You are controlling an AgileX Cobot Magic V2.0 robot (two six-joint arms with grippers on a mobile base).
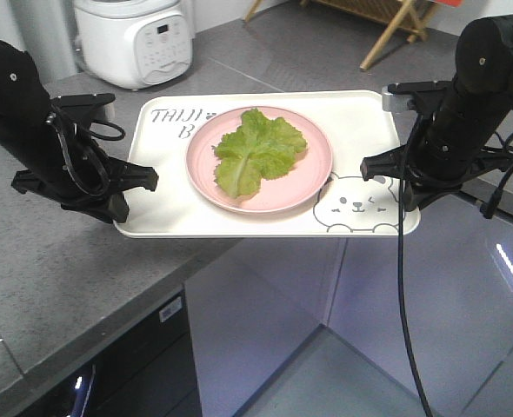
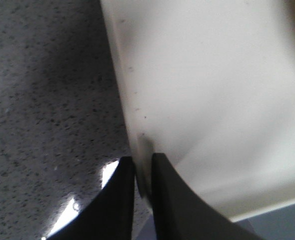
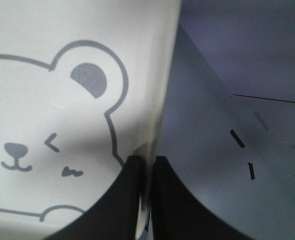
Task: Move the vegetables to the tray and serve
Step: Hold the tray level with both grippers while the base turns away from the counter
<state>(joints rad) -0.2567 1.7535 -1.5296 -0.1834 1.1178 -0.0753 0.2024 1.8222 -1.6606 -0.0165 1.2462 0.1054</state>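
Note:
The cream-white tray with a grey bear face is held up between both arms, partly past the counter's front edge. A green lettuce leaf, the vegetables, lies on a round pink plate in the tray's middle. My left gripper is shut on the tray's left rim, one finger on each side of it. At the opposite side my right gripper pinches the right rim beside the bear's ear. The left wrist view shows the left gripper; the right wrist view shows the right gripper.
A white rice cooker stands at the back of the grey counter. The counter's front edge runs under the tray, with pale cabinet fronts and floor below. A wooden stand is at the far back right.

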